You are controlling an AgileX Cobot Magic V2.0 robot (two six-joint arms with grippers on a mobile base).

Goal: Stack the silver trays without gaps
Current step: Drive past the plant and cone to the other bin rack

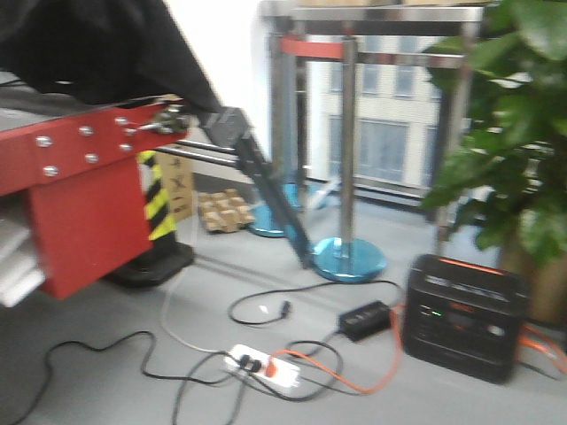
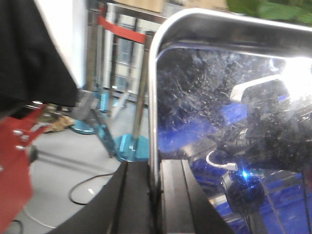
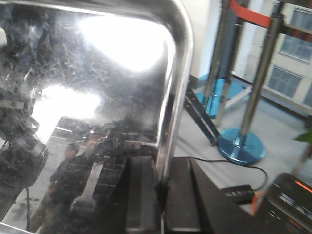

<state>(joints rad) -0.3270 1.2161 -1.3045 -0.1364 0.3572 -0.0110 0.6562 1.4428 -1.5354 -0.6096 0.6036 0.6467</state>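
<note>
A silver tray [image 2: 219,97] is filling my left wrist view, and my left gripper [image 2: 155,168] is clamping its rim. My right gripper [image 3: 161,165] is likewise clamping a silver tray [image 3: 97,73] rim. It's the same one.

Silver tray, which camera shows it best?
The left wrist view: the silver tray looms close, rim and scratched surface clear, the left gripper clamping its edge. The right wrist view shows it washed by glare; the front view shows none.
</note>
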